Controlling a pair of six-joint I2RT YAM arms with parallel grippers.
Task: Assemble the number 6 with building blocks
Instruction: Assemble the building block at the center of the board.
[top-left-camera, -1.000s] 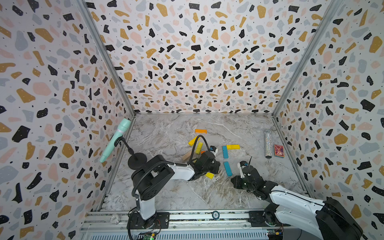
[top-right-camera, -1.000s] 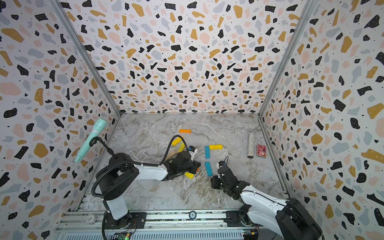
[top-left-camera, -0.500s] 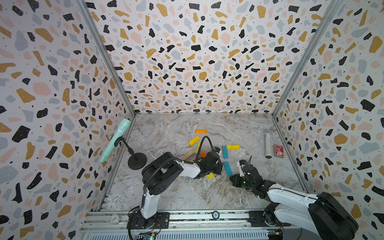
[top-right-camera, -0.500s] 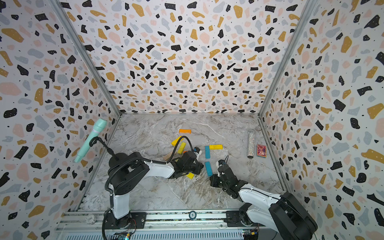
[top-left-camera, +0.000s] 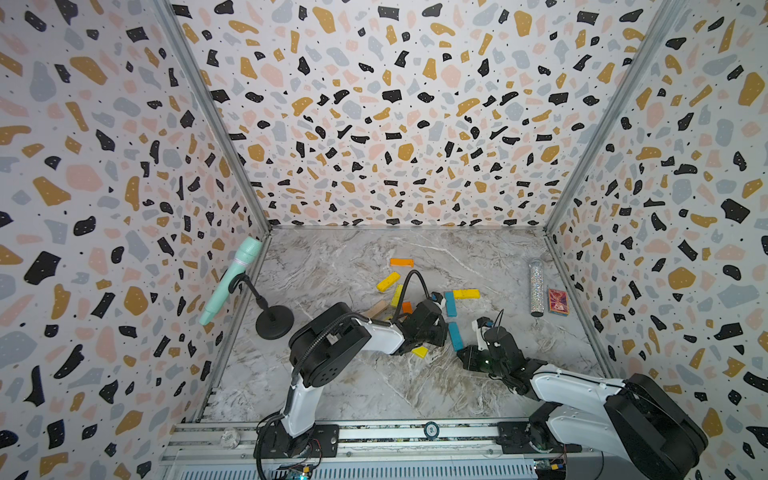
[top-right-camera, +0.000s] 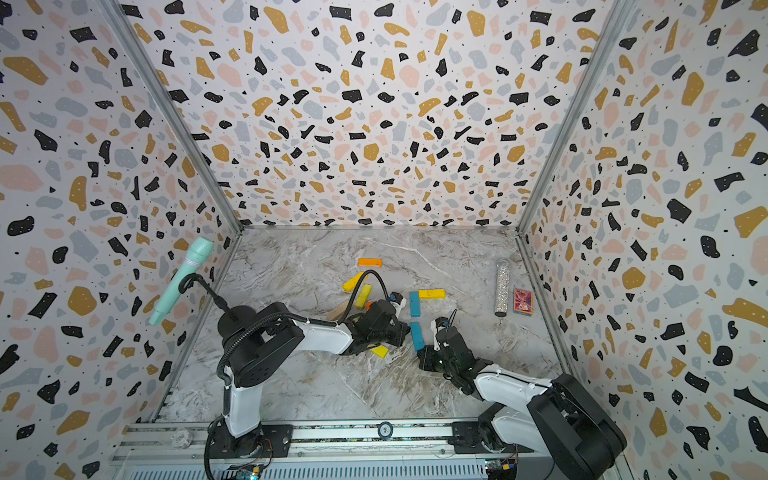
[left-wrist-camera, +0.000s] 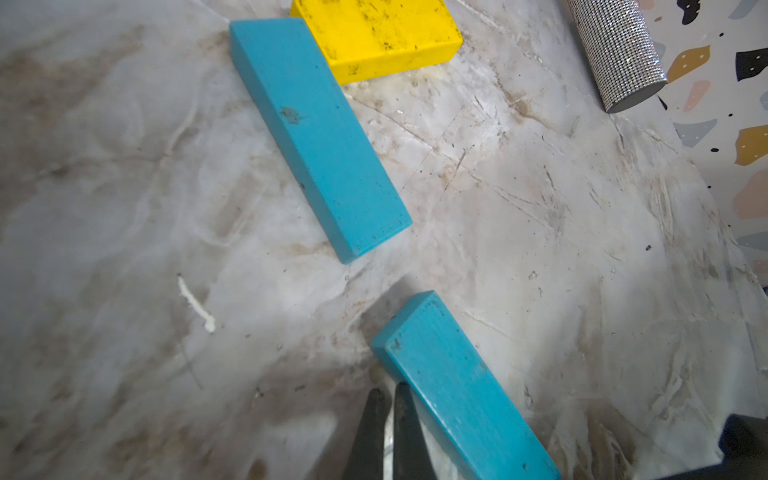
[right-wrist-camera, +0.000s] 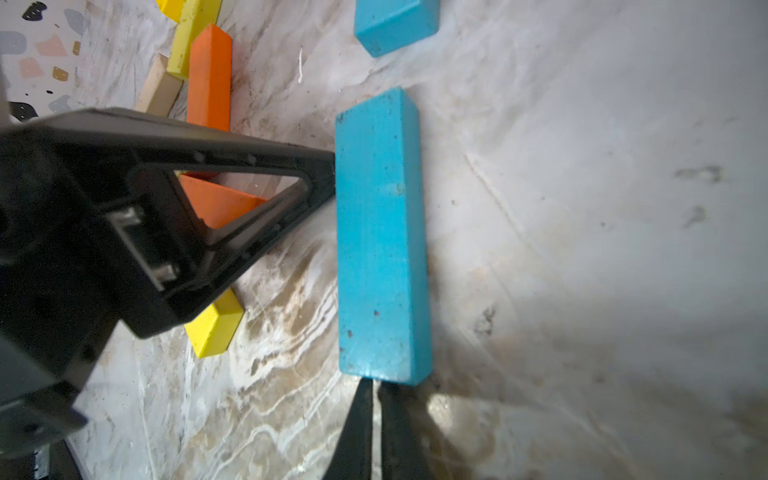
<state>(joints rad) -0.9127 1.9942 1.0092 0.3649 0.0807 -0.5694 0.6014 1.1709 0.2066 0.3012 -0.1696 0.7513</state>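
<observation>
One teal block (right-wrist-camera: 380, 237): likely light, rigid, slick; pinch across long sides. Left tool (left-wrist-camera: 388, 399), right tool (right-wrist-camera: 374, 401): both pressed together, empty, touching it.

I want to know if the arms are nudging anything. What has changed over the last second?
The left gripper slid right until its shut jaws reached the long side of the nearer teal block. The right gripper crept forward to that block's near end, jaws shut. Nothing was grasped or let go. That block, the other blocks, the glittery tube and the red card box stayed put.
</observation>
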